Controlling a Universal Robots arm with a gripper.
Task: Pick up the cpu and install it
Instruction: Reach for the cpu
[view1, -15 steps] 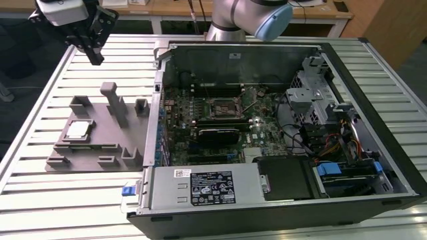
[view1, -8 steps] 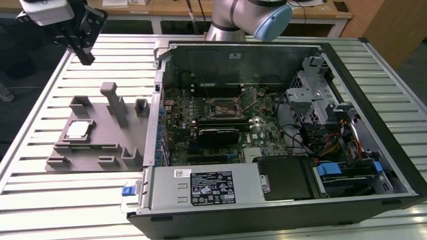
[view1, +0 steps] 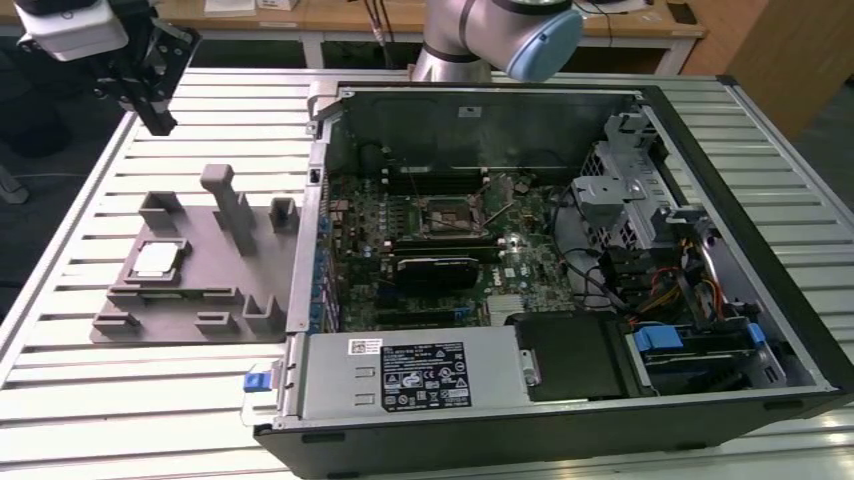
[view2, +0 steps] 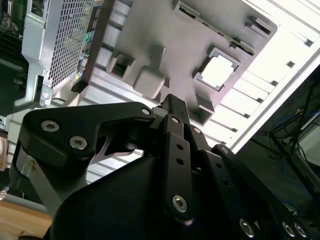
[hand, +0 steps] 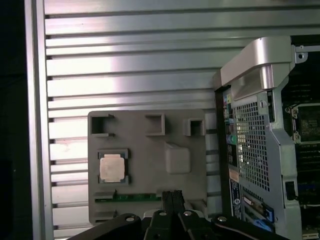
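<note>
Silver-grey cpu (hand: 112, 168) is lying in a grey tray (hand: 150, 165) on the slatted bench (hand: 125, 65), well below the jaws. Those jaws are hanging closed and empty.

You're looking at the cpu (view1: 158, 258): a small flat square chip, its pale silver-grey metal top facing up. It's lying flat and level in a square recess of the grey fixture plate (view1: 200, 228), with its edges lining up with the recess walls. In the first wrist view a dark frame is showing around its lid. It's sitting on the exterior view's left, well apart from the open computer case (view1: 534, 110), not yet picked up.
</note>
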